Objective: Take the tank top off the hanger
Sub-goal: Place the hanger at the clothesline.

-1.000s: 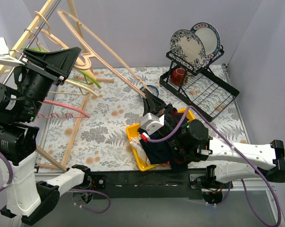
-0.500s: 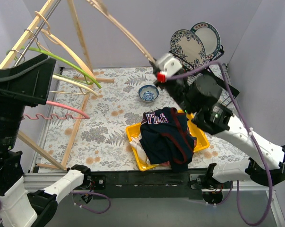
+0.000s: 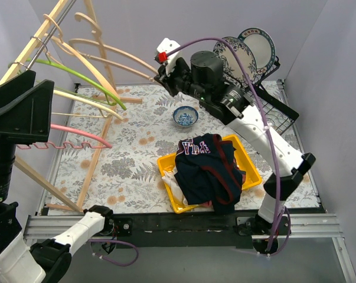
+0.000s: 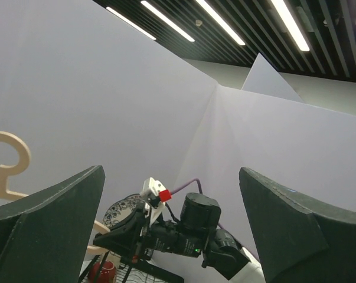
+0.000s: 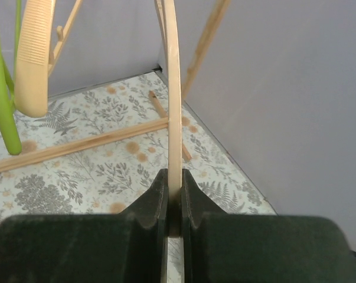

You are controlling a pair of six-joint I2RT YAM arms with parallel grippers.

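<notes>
The top camera looked down over the whole table [image 3: 136, 171]. The left wrist camera faced upward toward the right arm [image 4: 195, 227]; the right wrist camera looked closely along a wooden hanger [image 5: 173, 118].

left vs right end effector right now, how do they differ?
The left end effector is wide open and empty; the right end effector is shut on a wooden hanger. The left one points up toward the ceiling lights; the right one points about level toward the hanger rack. Shared: both are raised, and neither touches the tank top, which lies over the yellow tray.
</notes>
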